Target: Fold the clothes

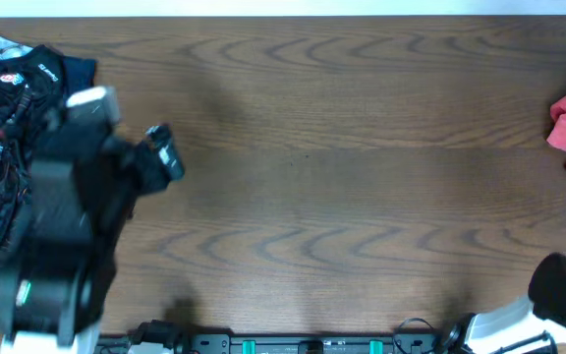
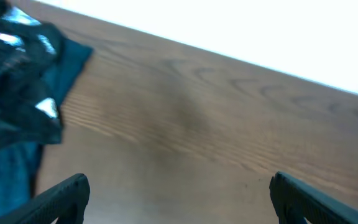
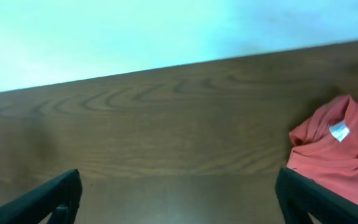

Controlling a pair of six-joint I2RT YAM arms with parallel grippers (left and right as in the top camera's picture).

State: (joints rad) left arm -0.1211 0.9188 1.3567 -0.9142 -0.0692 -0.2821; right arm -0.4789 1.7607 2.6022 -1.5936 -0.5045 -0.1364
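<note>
Brown counter (image 1: 342, 197); clothes (image 3: 344, 149) bunched at right edge, soft, limp, probably best pinched near collar; left fingers (image 2: 61, 199) and right fingers (image 3: 48, 199) splayed, empty.

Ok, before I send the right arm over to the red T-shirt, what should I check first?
1. Right gripper open and empty: ok, jaws wide apart with nothing between them.
2. Left gripper open and empty: ok.
3. Coral-red T-shirt located: ok, at the right edge of the table, with its white label showing.
4. T-shirt lying flat for folding: not ok, it is bunched up.
5. Whole T-shirt in view: not ok, every view cuts it off.
6. Room to spread it: ok, the middle of the table is bare wood and the dark clothes pile sits at the far left.
</note>
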